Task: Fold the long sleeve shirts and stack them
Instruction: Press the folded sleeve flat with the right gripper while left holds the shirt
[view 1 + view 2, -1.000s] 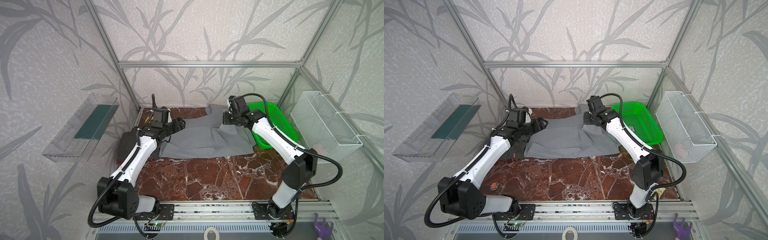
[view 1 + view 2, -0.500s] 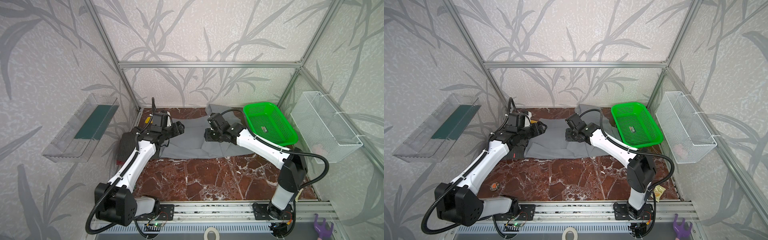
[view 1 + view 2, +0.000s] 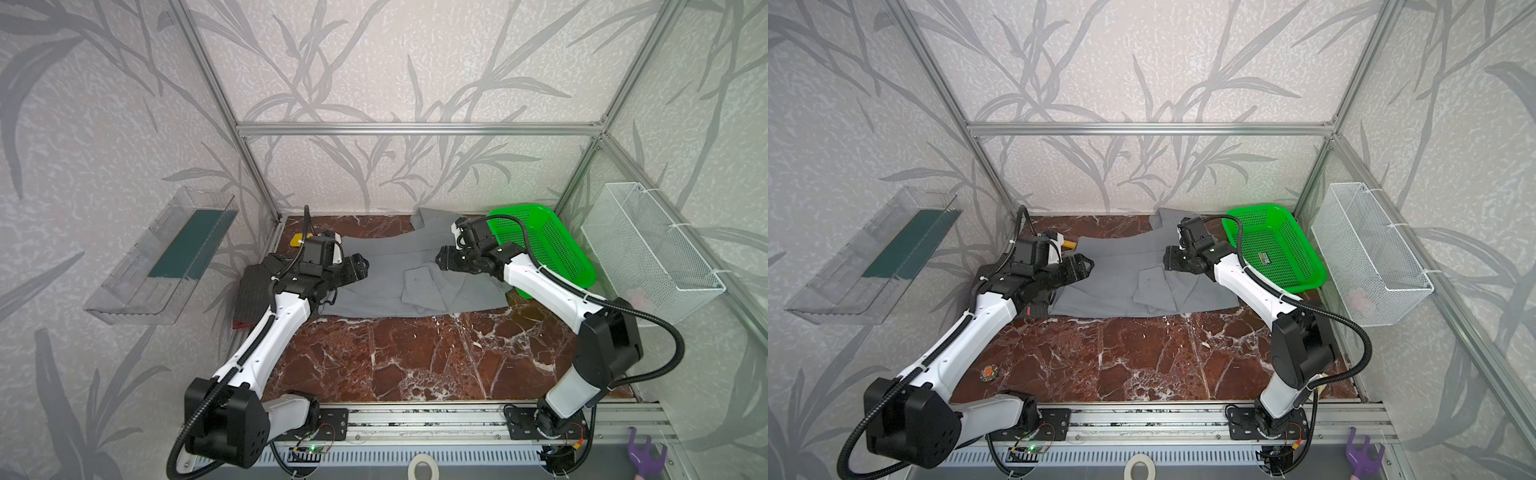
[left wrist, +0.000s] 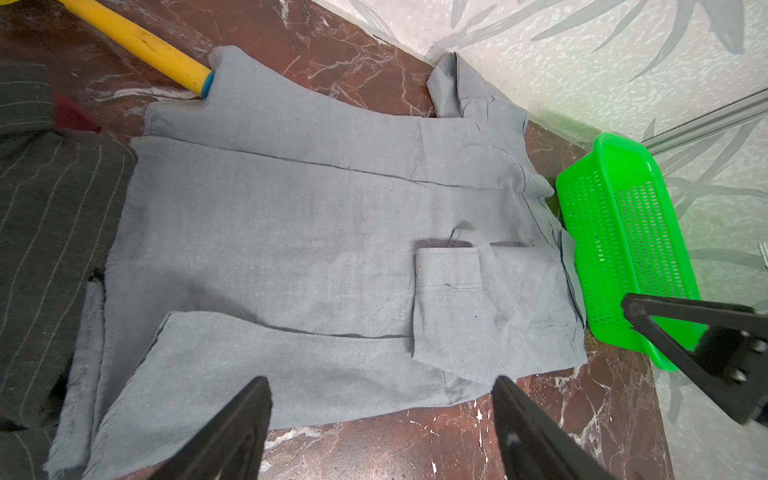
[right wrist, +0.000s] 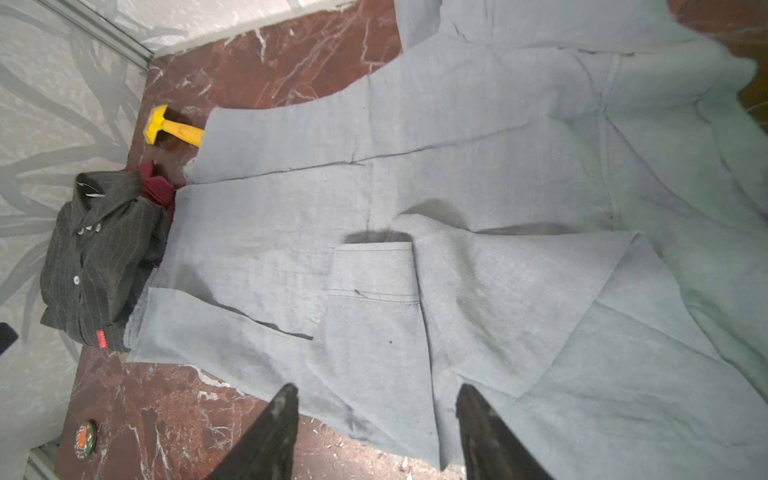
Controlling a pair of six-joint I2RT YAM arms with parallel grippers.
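grey shirt (image 3: 382, 270): matt woven cloth, slightly coarse. pinstripe shirt (image 5: 99, 257): dark matt cloth, shiny pale buttons. red garment (image 5: 156, 187): matt cloth. table (image 3: 395, 357): glossy, veined stone look. green basket (image 3: 552, 249): shiny perforated plastic. white basket (image 3: 648, 249): wire mesh. wall tray (image 3: 137, 282): clear plastic. frame (image 3: 415, 129): brushed metal.

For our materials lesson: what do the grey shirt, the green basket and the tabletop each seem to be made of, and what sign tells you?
Grey shirt: woven cloth, matt, probably cotton or linen; fine weave, stitched seams, soft folds.
Green basket: glossy moulded plastic; even slotted walls.
Tabletop: polished red-brown marble or a marble-look surface; white veins, slight sheen.
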